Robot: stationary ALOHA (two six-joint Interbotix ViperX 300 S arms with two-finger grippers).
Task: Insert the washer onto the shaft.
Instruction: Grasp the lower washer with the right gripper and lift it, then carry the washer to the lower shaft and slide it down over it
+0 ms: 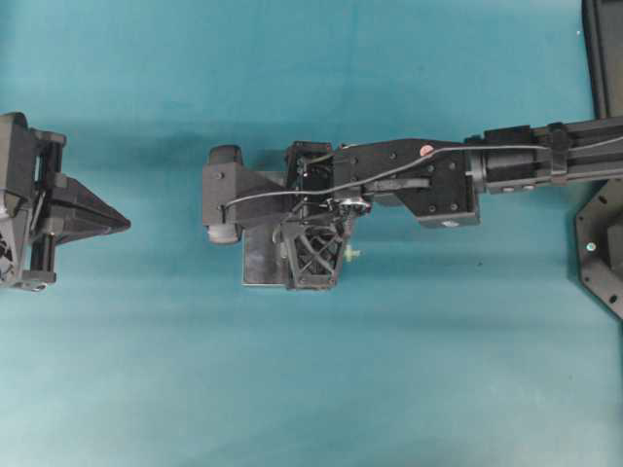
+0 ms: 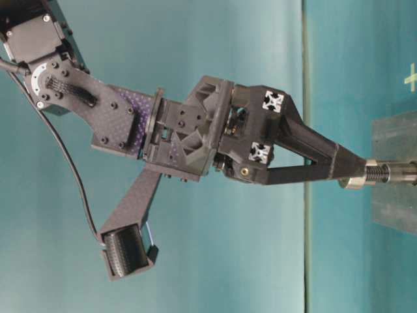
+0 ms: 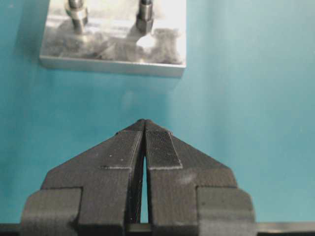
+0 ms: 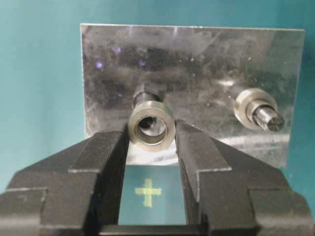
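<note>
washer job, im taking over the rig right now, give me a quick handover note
Right gripper: shut on the washer, held over the metal plate, right at the tip of one shaft.
Left gripper: shut, empty, parked off the plate's edge.
The other shaft already carries a ring.
Done: washer picked up and brought to the shaft.
Left: whether it is threaded on yet is unclear; slide it down, release, pull the right arm back.
</note>
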